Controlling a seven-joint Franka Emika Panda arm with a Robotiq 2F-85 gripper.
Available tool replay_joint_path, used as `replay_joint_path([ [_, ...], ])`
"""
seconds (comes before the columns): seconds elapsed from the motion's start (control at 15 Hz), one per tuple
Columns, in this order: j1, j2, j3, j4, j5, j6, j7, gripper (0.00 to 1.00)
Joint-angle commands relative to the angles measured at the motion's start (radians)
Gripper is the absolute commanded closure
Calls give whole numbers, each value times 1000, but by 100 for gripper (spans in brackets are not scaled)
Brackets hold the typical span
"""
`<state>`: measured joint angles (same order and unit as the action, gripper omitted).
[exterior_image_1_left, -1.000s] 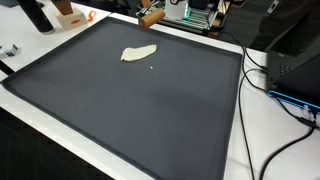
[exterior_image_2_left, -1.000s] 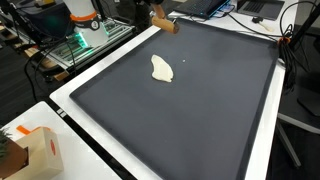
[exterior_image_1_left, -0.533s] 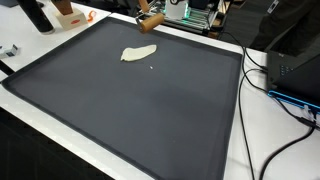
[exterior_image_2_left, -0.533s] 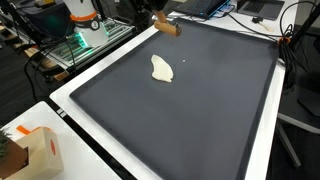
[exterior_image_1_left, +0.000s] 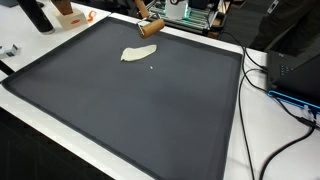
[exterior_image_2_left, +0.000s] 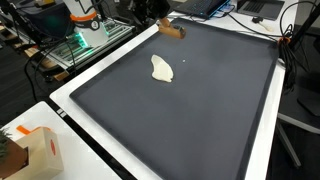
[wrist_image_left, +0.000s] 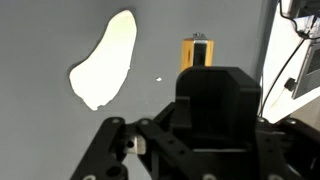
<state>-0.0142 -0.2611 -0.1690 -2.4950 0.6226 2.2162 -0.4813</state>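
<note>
Tool (exterior_image_1_left: 146, 23) is at the far edge of the black mat (exterior_image_1_left: 150, 110), closed down on a small wooden roller (exterior_image_1_left: 149, 28). The jaws look narrowed onto the roller, though in the wrist view the tool's own body hides the fingertips, so I'm reading the grip mostly from both exterior views. The roller (exterior_image_2_left: 172, 30) hangs tilted at the tool's tip, seemingly just above the mat and not resting on it.

My call on doing this well: hold the squeeze steady and move slowly, since a tilted roller can pivot between the pads. I'd level the wrist before going lower, and come down straight so an edge doesn't catch the mat first. I'd also stay off the mat's raised rim and the cables beyond it.

Positions: in the wrist view the roller (wrist_image_left: 197, 55) pokes out just past the tool's body, left of its centre. The flat cream-white piece (wrist_image_left: 105, 58) lies on the mat to one side, apart from the roller and not touching. A tiny white speck (wrist_image_left: 159, 80) sits between them. In an exterior view the cream piece (exterior_image_1_left: 138, 53) is nearer the camera than the tool — near, with a clear gap
</note>
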Motion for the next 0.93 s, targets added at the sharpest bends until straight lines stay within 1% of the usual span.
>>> replay_joint_path([
  [0.0, 6, 17, -15, -7, 74, 12, -71, 79],
  [0.53, -8, 83, 0, 5, 139, 7, -120, 79],
  [0.87, -18, 117, 10, 19, 126, 0, -62, 79],
])
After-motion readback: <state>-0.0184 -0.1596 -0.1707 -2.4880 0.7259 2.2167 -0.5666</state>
